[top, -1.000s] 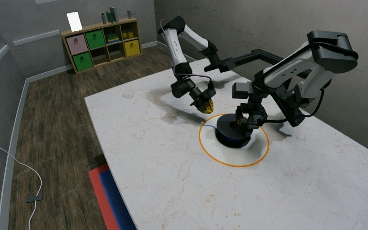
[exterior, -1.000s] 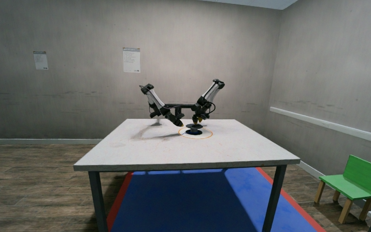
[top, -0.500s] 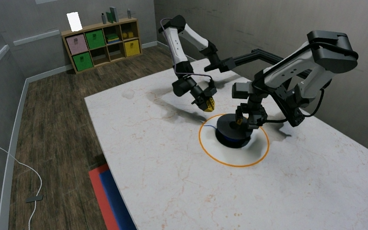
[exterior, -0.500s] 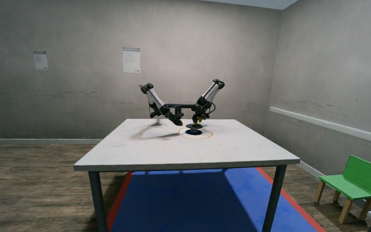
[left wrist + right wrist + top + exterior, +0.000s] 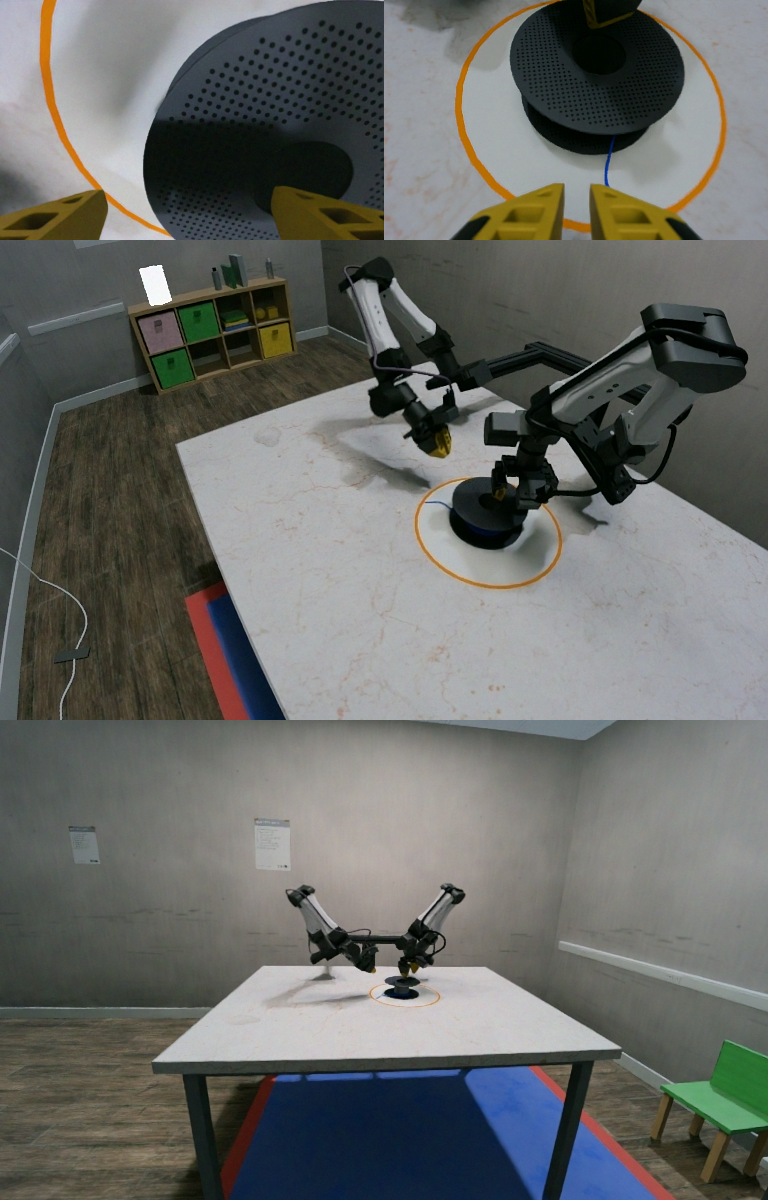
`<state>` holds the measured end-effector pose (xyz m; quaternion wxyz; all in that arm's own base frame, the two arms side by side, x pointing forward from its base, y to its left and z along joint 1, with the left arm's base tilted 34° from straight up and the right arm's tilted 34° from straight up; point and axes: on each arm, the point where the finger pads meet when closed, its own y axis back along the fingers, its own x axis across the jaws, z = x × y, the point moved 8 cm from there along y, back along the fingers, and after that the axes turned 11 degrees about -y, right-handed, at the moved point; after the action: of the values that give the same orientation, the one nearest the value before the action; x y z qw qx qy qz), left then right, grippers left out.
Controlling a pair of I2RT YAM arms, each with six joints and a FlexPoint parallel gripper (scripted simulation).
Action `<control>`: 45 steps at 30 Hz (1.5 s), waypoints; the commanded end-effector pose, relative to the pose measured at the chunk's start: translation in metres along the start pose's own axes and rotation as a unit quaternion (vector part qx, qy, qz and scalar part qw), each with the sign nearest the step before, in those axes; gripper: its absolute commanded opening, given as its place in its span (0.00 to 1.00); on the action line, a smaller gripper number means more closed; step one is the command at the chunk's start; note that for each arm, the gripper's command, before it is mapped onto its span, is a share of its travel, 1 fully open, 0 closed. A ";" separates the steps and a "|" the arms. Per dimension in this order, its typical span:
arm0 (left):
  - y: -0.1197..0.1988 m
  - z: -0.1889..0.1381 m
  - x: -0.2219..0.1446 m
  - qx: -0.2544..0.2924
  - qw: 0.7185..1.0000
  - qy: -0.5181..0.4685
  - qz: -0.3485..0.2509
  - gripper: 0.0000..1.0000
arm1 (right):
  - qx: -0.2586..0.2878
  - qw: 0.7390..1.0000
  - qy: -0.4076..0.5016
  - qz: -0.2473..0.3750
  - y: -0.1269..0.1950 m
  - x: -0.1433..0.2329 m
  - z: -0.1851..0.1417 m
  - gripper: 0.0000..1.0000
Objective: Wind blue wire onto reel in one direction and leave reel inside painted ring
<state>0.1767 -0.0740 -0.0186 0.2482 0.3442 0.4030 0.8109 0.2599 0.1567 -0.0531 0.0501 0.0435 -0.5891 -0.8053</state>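
Beyond the right gripper (image 5: 442,449) (image 5: 372,970) (image 5: 576,192), slightly parted and empty, the thin blue wire (image 5: 436,502) (image 5: 381,995) (image 5: 607,165) looks limp, best pinched near its tip; the left gripper (image 5: 498,493) (image 5: 408,971) (image 5: 189,197) (image 5: 604,17) gapes empty.
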 end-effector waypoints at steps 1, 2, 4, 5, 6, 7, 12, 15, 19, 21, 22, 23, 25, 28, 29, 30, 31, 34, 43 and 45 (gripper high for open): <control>0.009 0.003 -0.007 -0.005 1.000 0.006 -0.015 0.85 | 0.024 0.997 0.010 -0.070 0.017 0.001 0.014 0.15; 0.009 0.003 -0.007 -0.005 1.000 0.006 -0.015 0.85 | 0.030 0.996 0.013 -0.082 0.020 0.006 0.017 0.15; 0.009 0.003 -0.007 -0.005 1.000 0.006 -0.015 0.85 | 0.030 0.996 0.013 -0.082 0.020 0.006 0.017 0.15; 0.009 0.003 -0.007 -0.005 1.000 0.006 -0.015 0.85 | 0.036 0.995 0.015 -0.093 0.023 0.010 0.018 0.15; 0.009 0.003 -0.007 -0.005 1.000 0.006 -0.015 0.85 | 0.043 0.993 0.018 -0.105 0.026 0.015 0.020 0.15; 0.009 0.003 -0.007 -0.005 1.000 0.006 -0.015 0.85 | 0.050 0.992 0.021 -0.117 0.029 0.020 0.022 0.15; 0.009 0.003 -0.007 -0.005 1.000 0.006 -0.015 0.85 | 0.084 0.980 0.035 -0.178 0.048 0.046 0.036 0.15; 0.009 0.003 -0.007 -0.005 1.000 0.006 -0.015 0.85 | 0.104 0.970 0.043 -0.214 0.058 0.060 0.043 0.15; 0.009 0.003 -0.007 -0.005 1.000 0.006 -0.015 0.85 | 0.127 0.957 0.053 -0.256 0.068 0.077 0.048 0.15; 0.009 0.003 -0.007 -0.005 1.000 0.006 -0.015 0.85 | 0.127 0.957 0.053 -0.256 0.068 0.077 0.048 0.15; 0.009 0.003 -0.007 -0.005 1.000 0.006 -0.015 0.85 | 0.132 0.954 0.055 -0.265 0.070 0.081 0.049 0.15; 0.009 0.003 -0.007 -0.005 1.000 0.006 -0.015 0.85 | 0.137 0.950 0.057 -0.273 0.071 0.085 0.050 0.15; 0.009 0.003 -0.007 -0.005 1.000 0.006 -0.015 0.85 | 0.146 0.944 0.061 -0.289 0.073 0.093 0.052 0.15; 0.009 0.003 -0.007 -0.005 1.000 0.006 -0.015 0.85 | 0.156 0.937 0.065 -0.306 0.076 0.102 0.055 0.15; 0.009 0.003 -0.007 -0.005 1.000 0.006 -0.015 0.85 | 0.158 0.935 0.066 -0.311 0.076 0.104 0.056 0.15; 0.009 0.003 -0.007 -0.005 1.000 0.006 -0.015 0.85 | 0.161 0.933 0.067 -0.315 0.077 0.106 0.056 0.15; 0.009 0.003 -0.007 -0.005 1.000 0.006 -0.015 0.85 | 0.162 0.932 0.068 -0.318 0.077 0.107 0.056 0.15; 0.009 0.003 -0.007 -0.005 1.000 0.006 -0.015 0.85 | 0.166 0.929 0.069 -0.325 0.076 0.111 0.055 0.15; 0.009 0.003 -0.007 -0.005 1.000 0.006 -0.015 0.85 | 0.167 0.928 0.070 -0.327 0.069 0.114 0.055 0.15; 0.009 0.003 -0.007 -0.005 1.000 0.006 -0.015 0.85 | 0.167 0.928 0.070 -0.327 0.067 0.115 0.056 0.15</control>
<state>0.1767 -0.0740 -0.0186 0.2481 0.3441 0.4030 0.8109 0.1429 0.1717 0.0287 -0.1727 0.2972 -0.6682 -0.6598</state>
